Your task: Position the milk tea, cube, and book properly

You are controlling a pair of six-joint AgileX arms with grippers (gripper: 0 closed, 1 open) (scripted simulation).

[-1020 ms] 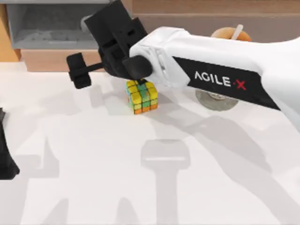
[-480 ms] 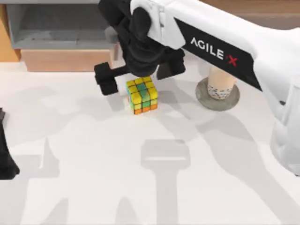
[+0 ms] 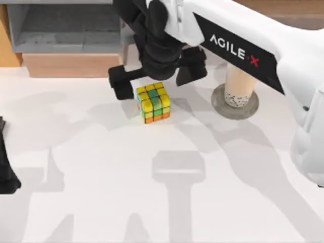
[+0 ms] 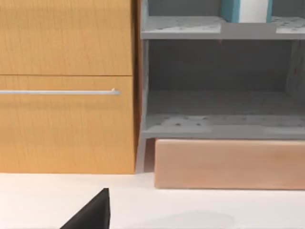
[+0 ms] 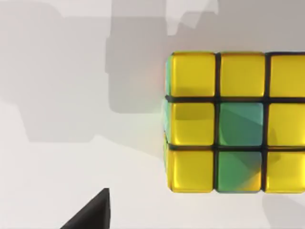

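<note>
The right claw [image 3: 158,80] hangs with fingers spread wide, directly over the cube [image 3: 153,103], which sits on the bench [image 3: 101,177] between and just below the fingertips; the milk tea [image 3: 238,83] stands on a grey disc [image 3: 218,101] off to the claw's right, near its outer finger. The left claw [image 3: 6,167] is parked at the bench's left edge, and I cannot tell its finger state. Risk, as judged: the claw appears centred slightly behind the cube, so a straight descent could land a finger on its top face and skid it aside.
</note>
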